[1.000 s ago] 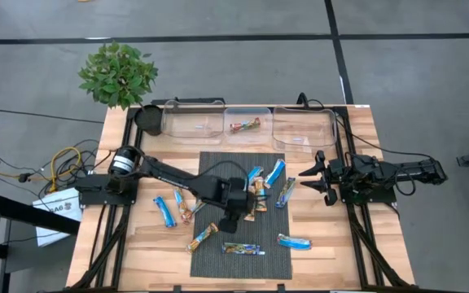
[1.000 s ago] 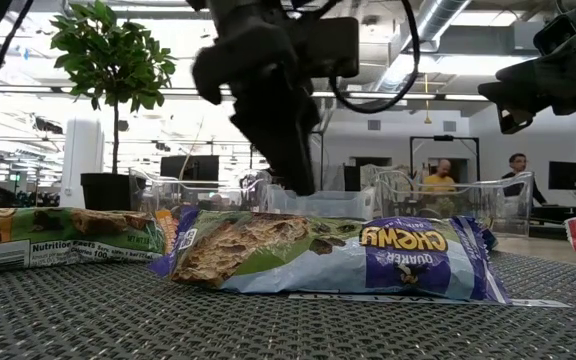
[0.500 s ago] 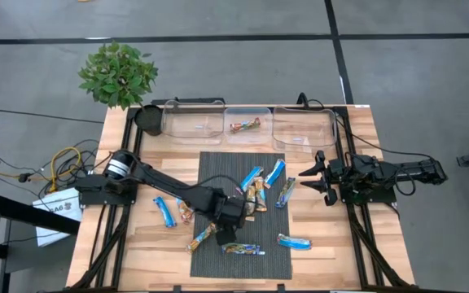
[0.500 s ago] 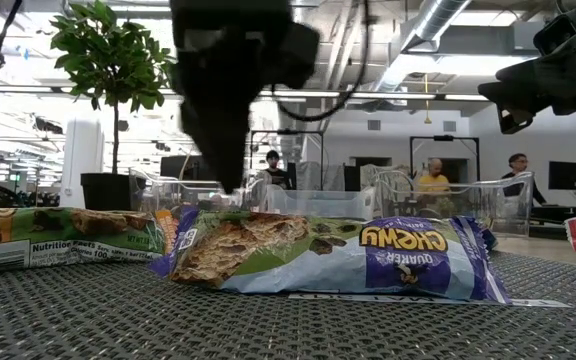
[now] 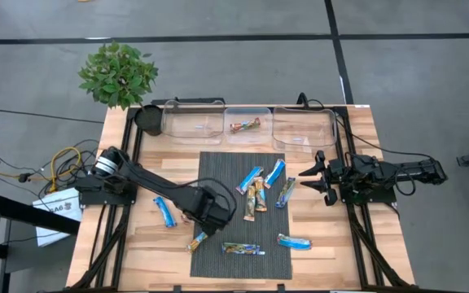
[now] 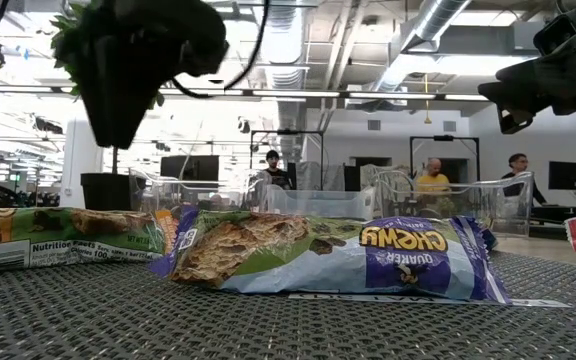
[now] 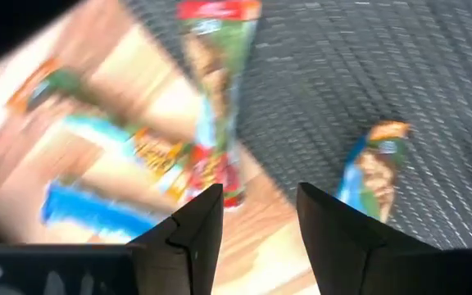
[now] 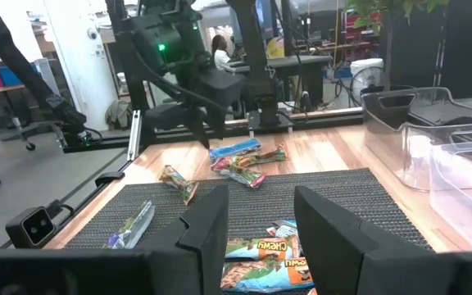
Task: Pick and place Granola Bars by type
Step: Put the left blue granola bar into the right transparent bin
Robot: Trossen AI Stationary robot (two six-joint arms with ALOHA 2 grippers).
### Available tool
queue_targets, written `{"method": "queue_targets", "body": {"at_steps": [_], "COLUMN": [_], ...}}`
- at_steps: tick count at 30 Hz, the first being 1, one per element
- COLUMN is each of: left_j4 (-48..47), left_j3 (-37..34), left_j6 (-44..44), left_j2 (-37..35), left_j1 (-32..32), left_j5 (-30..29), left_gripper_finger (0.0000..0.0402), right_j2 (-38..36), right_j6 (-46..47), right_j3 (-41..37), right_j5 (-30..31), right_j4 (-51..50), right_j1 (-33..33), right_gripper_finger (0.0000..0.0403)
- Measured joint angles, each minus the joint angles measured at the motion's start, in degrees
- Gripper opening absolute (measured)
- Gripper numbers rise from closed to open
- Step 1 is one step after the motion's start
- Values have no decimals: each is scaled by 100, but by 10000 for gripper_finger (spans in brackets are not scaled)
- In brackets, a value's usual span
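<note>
Far left on the bare wood, just off the mat [image 5: 243,216]: a bright blue bar [image 5: 164,212], and beside it a small overlapping clutch of Granola Bars [image 7: 211,123] at the mat's left edge. Hanging right over that clutch: left gripper [image 5: 207,218], fingers [image 7: 191,233] moderately apart with nothing between them. Just below it in the high view, a tan-orange bar [image 5: 196,242] half across the mat edge.

Judged risk here: closing on two wrappers at once, since these bars touch and overlap, and so carrying a mixed pair into one bin. Also likely: a glossy wrapper slipping out of a pinch taken near its end, or a finger shoving the neighbouring bar farther off the mat on the way down.

Toward the middle of the mat: a loose group of blue and multicoloured bars [image 5: 256,198], some touching. Nearer the front edge, one multicoloured bar [image 5: 243,248] lying alone, then a blue bar [image 5: 293,241] on the wood to its right.

At the right side of the table: right gripper [image 5: 316,179], waiting, fingers partly open, holding nothing.

Along the back edge, three clear containers. Left container [image 5: 194,107]: no bar visible inside. Middle container [image 5: 247,111]: tan-orange bars [image 5: 244,124], seemingly one or two. Right container [image 5: 304,114]: no bar visible.
</note>
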Motion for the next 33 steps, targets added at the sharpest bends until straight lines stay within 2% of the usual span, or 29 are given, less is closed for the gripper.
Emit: {"method": "queue_targets", "body": {"at_steps": [7,13,17,20,25,30,33], "left_j4": [-832,-903,-892,-602,413,1321,1518], "left_j3": [0,-14,-299,-689,-1654,-2797,-3327], "left_j6": [-1308,-2006,-2242,-2291,-2397,-2778,-3068], "left_j2": [-184,-381,-586,-827,-1391,-2027,-2399], "left_j1": [-145,-220,-217,-199,-176,-146,-146], "left_j5": [-181,-530,-679,-695,-653,-225,32], "left_gripper_finger": [151,151,151,151,151,151,151], "right_j2": [1,2,0,0,2,2,2], "right_j6": [0,-1,0,-1,1,1,-1], "right_j3": [1,1,1,1,-1,1,1], "right_j5": [0,0,0,0,0,0,0], "right_j4": [-1,-1,0,-1,-2,-2,0], "right_j1": [0,-1,-1,0,-1,1,-1], "right_gripper_finger": [133,134,133,133,134,133,134]}}
